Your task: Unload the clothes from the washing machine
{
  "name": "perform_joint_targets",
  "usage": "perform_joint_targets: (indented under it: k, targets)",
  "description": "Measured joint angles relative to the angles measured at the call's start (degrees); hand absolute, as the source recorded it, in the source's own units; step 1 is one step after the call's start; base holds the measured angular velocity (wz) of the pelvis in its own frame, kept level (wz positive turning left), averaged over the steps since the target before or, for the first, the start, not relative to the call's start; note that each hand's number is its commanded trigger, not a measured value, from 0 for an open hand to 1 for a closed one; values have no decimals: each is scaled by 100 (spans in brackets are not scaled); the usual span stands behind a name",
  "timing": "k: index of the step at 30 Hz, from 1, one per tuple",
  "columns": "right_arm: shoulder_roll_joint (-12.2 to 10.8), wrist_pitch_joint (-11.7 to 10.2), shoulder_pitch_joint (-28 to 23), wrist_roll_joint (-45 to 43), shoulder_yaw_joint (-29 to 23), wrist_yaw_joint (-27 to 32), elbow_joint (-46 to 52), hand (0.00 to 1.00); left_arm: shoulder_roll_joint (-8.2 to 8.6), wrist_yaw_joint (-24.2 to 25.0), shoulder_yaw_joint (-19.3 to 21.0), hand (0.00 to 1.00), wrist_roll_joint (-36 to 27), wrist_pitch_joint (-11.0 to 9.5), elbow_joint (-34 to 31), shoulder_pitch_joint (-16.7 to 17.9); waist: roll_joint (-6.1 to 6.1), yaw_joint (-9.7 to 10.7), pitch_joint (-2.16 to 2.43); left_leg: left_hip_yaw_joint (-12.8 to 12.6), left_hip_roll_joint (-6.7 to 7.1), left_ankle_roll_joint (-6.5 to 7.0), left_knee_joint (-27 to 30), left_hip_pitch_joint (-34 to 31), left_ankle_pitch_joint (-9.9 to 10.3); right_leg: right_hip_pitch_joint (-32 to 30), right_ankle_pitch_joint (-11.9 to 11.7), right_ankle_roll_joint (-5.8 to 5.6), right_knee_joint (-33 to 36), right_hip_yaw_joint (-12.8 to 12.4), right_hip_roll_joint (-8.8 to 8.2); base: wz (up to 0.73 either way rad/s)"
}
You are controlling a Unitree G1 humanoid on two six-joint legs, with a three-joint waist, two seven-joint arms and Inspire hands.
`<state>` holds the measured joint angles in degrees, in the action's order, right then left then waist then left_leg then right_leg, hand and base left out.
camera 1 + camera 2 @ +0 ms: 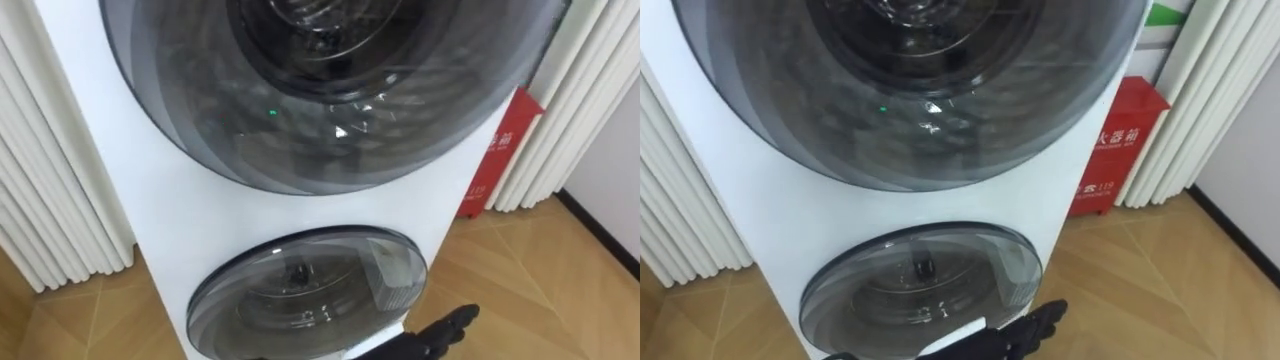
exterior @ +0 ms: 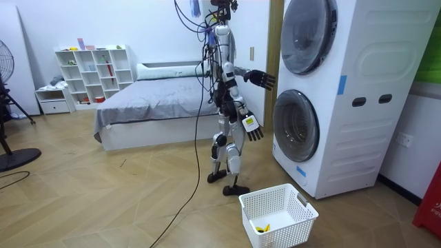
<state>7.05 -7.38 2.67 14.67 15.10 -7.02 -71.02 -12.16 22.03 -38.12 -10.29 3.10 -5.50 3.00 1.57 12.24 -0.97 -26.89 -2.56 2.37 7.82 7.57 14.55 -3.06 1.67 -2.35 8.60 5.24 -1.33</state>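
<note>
Your right hand (image 1: 440,330) hangs loose-fingered, empty, before the lower door (image 1: 305,290); the left hand (image 2: 260,79) is raised, relaxed, toward the upper door (image 2: 306,34). Both doors look closed. Clothes, if inside, stay hidden behind dark glass. A white basket (image 2: 279,215) waits near your feet.

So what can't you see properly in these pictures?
- Clothes inside the upper door and lower door: in the eye views the dark glass reflects, so I cannot tell what is in the drums.
- Right hand: the left eye view's bottom edge cuts it off.
- The yellow thing in the white basket: too small in the room view to name.
- Left hand: small in the room view, holding nothing.
</note>
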Motion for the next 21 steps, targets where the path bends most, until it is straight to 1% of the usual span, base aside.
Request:
perform_joint_targets:
  k: [1,2,4,6,8,9,11,12,13,14,15,16,17,18,19,20,21]
  targets:
    - [0,0,-32,61,-1,0,9,0,0,-1,4,0,-2,-2,5,-3,5,-12,-3,8,-1,0,0,0,0,-5,0,0,1,-2,3,0]
    - [-1,0,-68,79,-5,-1,14,0,3,-4,20,0,-2,-78,99,-7,5,-24,-3,8,-6,0,-1,4,0,0,0,1,2,-17,13,-3]
    - [2,0,-107,82,-9,-5,56,0,7,-28,87,0,0,-166,377,-9,12,-56,-5,7,-8,-1,-9,14,-1,5,1,2,3,-50,32,-9]
    - [1,-3,-198,76,-49,-18,179,0,0,-99,196,0,167,-182,605,7,25,-102,-7,20,-9,-2,-11,23,-1,6,11,17,0,-51,40,-6]
    - [11,0,-256,81,-79,-17,187,0,0,-315,327,0,327,-343,1146,26,24,-196,-4,31,-16,-12,-16,33,5,13,15,24,1,-53,53,-4]
    - [16,0,-272,81,-79,-17,197,0,-7,-393,397,0,352,-364,1314,59,16,-247,0,37,-20,-15,-15,32,7,11,18,28,1,-49,58,-9]
    - [37,-2,-361,80,-98,-4,236,0,-42,-744,742,0,491,-436,1967,236,18,-413,5,59,-35,-32,-15,37,15,10,28,45,0,-48,78,-7]
    - [39,-2,-391,77,-152,-4,243,0,-48,-816,873,0,521,-503,2183,277,17,-482,6,59,-39,-39,-15,59,17,11,30,48,-1,-50,86,-4]
    - [38,2,-439,42,-292,-14,239,0,-24,-974,1208,0,635,-674,2679,397,14,-608,8,66,-57,-56,-15,95,25,33,38,61,2,-49,110,-9]
    - [40,2,-511,33,-380,-11,245,0,1,-1167,1605,0,711,-796,3228,542,14,-719,13,111,-78,-76,-13,119,37,75,51,82,1,-44,140,-8]
    - [40,2,-558,32,-418,-11,249,0,8,-1279,1803,0,712,-827,3516,602,15,-773,27,169,-82,-86,-11,132,42,91,64,99,-1,-24,148,0]
    - [37,21,-607,1,-530,-21,248,0,7,-1508,2160,0,714,-851,4046,726,21,-812,37,329,-82,-94,-15,154,48,122,91,119,-1,27,158,7]
    - [40,77,-613,-7,-635,-30,245,0,-53,-1721,2568,0,743,-882,4614,823,3,-868,40,373,-93,-104,-19,169,54,152,119,124,0,66,162,7]
    - [42,100,-623,-19,-694,-44,245,0,-57,-1817,2767,0,800,-882,4879,868,-22,-916,49,369,-97,-111,-19,179,58,155,126,129,1,75,168,0]
    - [47,120,-657,-59,-794,-64,244,0,-58,-2014,3112,0,901,-882,5315,970,-30,-958,61,378,-108,-123,-19,195,66,176,135,138,0,123,179,10]
    - [55,131,-687,-81,-834,-72,233,0,-107,-2214,3396,0,994,-902,5684,1058,-61,-978,56,445,-115,-125,-24,200,67,207,148,136,-4,202,173,16]
    - [55,135,-697,-96,-886,-78,215,0,-121,-2303,3517,0,995,-917,5871,1089,-84,-989,59,474,-110,-125,-34,208,67,211,150,135,-5,220,175,18]
